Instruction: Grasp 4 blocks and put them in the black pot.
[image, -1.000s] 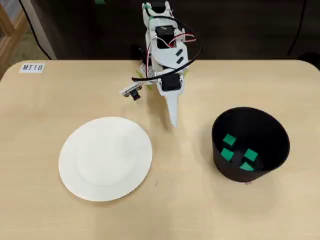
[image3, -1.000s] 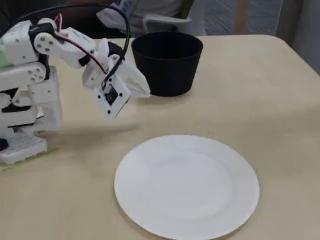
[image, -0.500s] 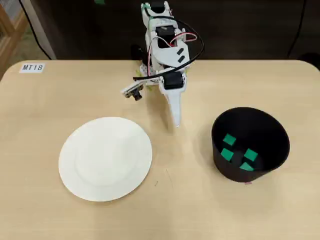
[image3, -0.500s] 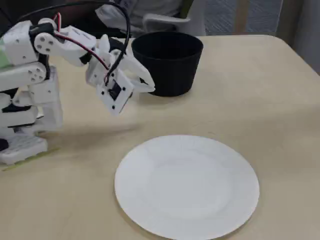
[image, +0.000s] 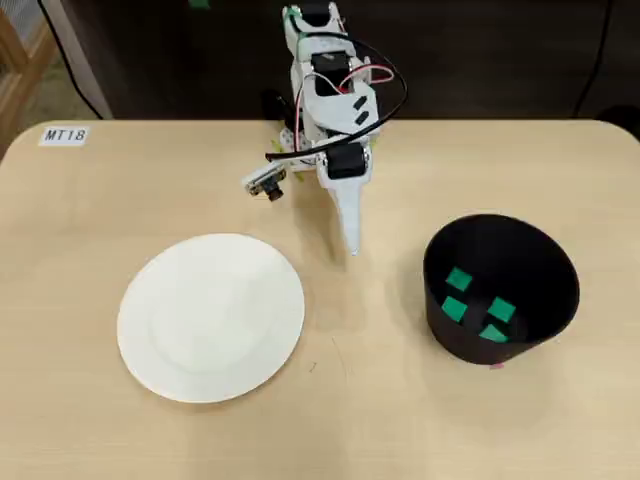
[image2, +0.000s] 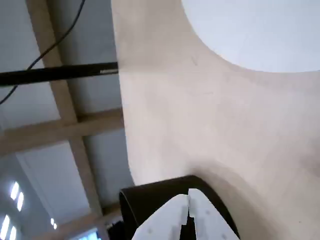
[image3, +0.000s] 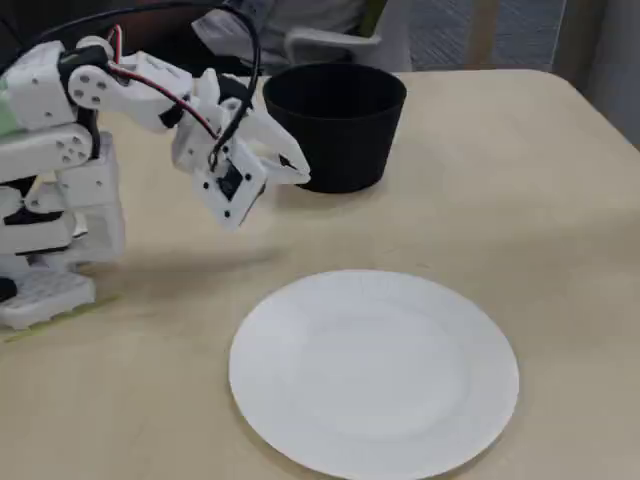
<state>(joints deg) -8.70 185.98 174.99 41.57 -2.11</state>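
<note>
Pinched together and empty, the hand (image: 350, 246) hangs over bare surface (image: 400, 420) between the white plate (image: 210, 317) and the black pot (image: 500, 288), apparently because nothing remains to carry. Four green blocks (image: 456, 309) lie inside the pot, so the task looks done; the pot's shadowed floor could hide nothing more, I think.

Light wooden table (image: 560, 420), office chair (image3: 330, 45) behind, grey carpet (image3: 450, 30)

Evenly lit from above, soft faint shadows on the pale wooden table (image: 470, 430); wrist view tilted, blurred, washed out on the flat white round plate (image2: 260, 30).
</note>
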